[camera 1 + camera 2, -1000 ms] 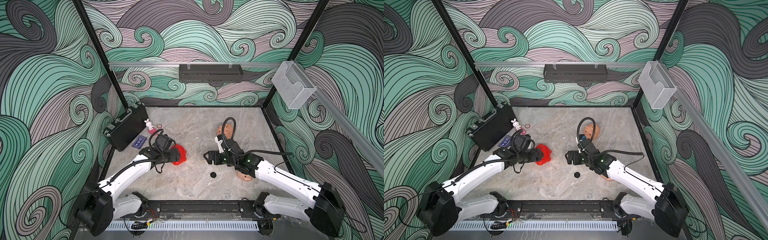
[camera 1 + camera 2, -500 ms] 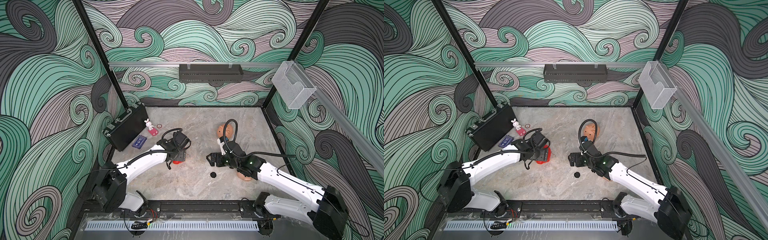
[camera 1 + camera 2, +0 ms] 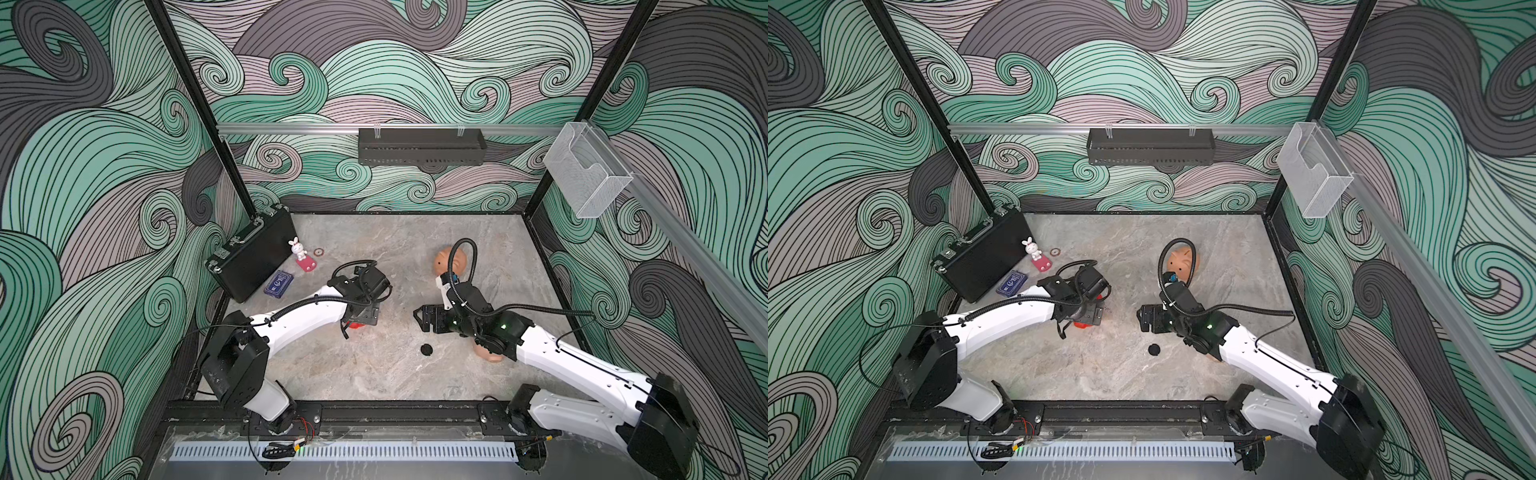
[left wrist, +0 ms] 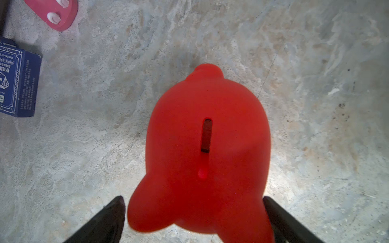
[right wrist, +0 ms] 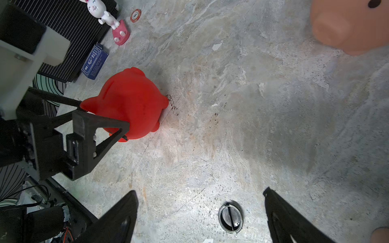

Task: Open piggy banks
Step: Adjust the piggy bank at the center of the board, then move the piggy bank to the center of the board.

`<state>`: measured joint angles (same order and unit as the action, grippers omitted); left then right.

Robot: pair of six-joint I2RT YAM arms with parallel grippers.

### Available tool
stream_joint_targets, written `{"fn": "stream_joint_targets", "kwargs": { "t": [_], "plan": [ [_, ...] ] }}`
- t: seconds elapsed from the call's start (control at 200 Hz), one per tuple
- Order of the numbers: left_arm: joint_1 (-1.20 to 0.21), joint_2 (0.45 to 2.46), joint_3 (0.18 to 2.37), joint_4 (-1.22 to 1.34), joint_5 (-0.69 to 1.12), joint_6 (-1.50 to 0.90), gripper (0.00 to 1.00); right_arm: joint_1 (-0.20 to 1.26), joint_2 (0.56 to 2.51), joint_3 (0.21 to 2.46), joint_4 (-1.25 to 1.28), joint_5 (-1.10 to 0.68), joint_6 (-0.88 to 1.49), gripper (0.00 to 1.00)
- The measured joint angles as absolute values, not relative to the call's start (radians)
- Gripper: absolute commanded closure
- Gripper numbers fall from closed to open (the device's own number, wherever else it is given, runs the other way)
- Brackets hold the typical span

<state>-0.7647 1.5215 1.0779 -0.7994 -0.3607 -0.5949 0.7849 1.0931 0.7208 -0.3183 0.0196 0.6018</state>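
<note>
A red piggy bank [image 4: 208, 147] stands on the table with its coin slot up, and its head lies between the spread fingers of my open left gripper [image 4: 193, 197]. From above the gripper [image 3: 365, 316] hides most of the red pig [image 3: 355, 325]. A peach piggy bank [image 3: 446, 259] lies further back. Another peach one [image 3: 488, 354] shows partly under my right arm. Between the arms my right gripper [image 3: 419, 318] hovers open and empty. A loose black round plug [image 5: 230, 216] lies on the table below the right gripper [image 5: 200, 191].
A black case [image 3: 253, 257] leans at the back left. Beside it are a white rabbit figurine [image 3: 299, 249] on a pink base, a blue card box [image 3: 279, 284] and a small round token [image 3: 319, 251].
My left gripper has swung over the red pig, which now stands slot up beneath it, and its jaws have opened wide. The right arm has barely moved.
</note>
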Motion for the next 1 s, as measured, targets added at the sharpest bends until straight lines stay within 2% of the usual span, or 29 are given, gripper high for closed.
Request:
{"fn": "stream_joint_targets", "kwargs": {
  "t": [0.14,0.39,0.515,0.66,0.811,1.001],
  "plan": [
    [-0.765,1.448,1.057,-0.782,-0.328,-0.595,0.02,0.770,1.082,0.708,-0.285,-0.024,0.613,0.01],
    [-0.765,1.084,0.844,-0.699,-0.272,-0.646,0.01,0.746,1.145,0.654,-0.126,-0.192,0.646,0.01],
    [-0.765,0.930,0.676,-0.632,-0.235,-0.696,0.02,0.818,1.214,0.697,-0.115,-0.182,0.628,0.04],
    [-0.760,0.776,0.513,-0.587,-0.226,-0.760,0.10,0.913,1.309,0.774,-0.106,-0.137,0.605,0.12],
    [-0.719,0.745,0.486,-0.552,-0.212,-0.791,0.15,0.962,1.428,0.844,-0.097,-0.101,0.597,0.19],
    [-0.619,0.836,0.485,-0.474,-0.160,-0.806,0.20,0.990,1.562,0.950,-0.095,-0.073,0.583,0.28]
  ]
}}
